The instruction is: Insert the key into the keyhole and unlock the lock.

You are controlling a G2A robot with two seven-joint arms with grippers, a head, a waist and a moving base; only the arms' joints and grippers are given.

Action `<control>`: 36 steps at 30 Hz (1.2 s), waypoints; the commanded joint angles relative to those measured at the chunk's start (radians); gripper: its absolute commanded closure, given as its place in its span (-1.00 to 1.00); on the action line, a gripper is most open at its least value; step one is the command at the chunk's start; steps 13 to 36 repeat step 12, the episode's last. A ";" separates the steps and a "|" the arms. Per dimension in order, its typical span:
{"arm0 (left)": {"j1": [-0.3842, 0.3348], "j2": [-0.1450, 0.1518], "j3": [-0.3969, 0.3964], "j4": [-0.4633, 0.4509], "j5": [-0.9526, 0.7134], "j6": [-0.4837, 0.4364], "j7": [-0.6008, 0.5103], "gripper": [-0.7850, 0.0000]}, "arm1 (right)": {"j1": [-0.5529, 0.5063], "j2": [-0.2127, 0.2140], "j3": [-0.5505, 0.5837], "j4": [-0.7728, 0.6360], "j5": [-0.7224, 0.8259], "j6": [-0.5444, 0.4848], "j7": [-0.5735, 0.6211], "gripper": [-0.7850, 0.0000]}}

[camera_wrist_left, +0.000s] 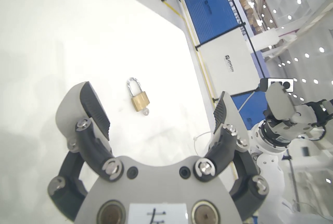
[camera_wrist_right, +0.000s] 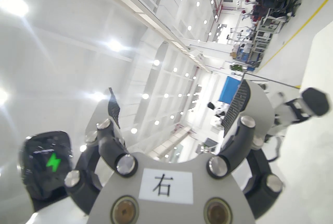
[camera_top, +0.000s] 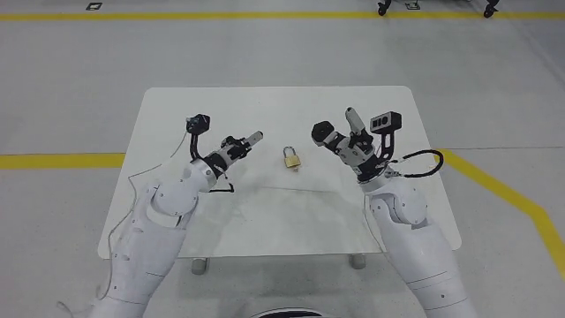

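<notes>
- The lock (camera_wrist_left: pixel 140 101) is showing a brass-gold body under a shiny silver shackle, and the key (camera_wrist_left: pixel 146 111) is gleaming silver.
- The table (camera_top: pixel 265 106) is looking plain white.
- The floor (camera_top: pixel 265 53) is showing pale grey, with yellow lines (camera_top: pixel 265 16) crossing it.
- The pads (camera_wrist_left: pixel 95 111) of the left gripper (camera_wrist_left: pixel 154 93) are showing black ribbing on light grey shells, and the right gripper (camera_wrist_right: pixel 178 88) is wearing the same.
- A green lightning mark is glowing on a black device (camera_wrist_right: pixel 46 162).
- The wall panels (camera_wrist_left: pixel 208 16) are showing blue.
</notes>
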 commanded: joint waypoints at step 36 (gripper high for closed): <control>0.143 0.020 -0.111 -0.208 0.147 0.058 0.048 -1.00 | -0.003 0.001 0.040 0.003 -0.036 -0.109 -0.069 -1.00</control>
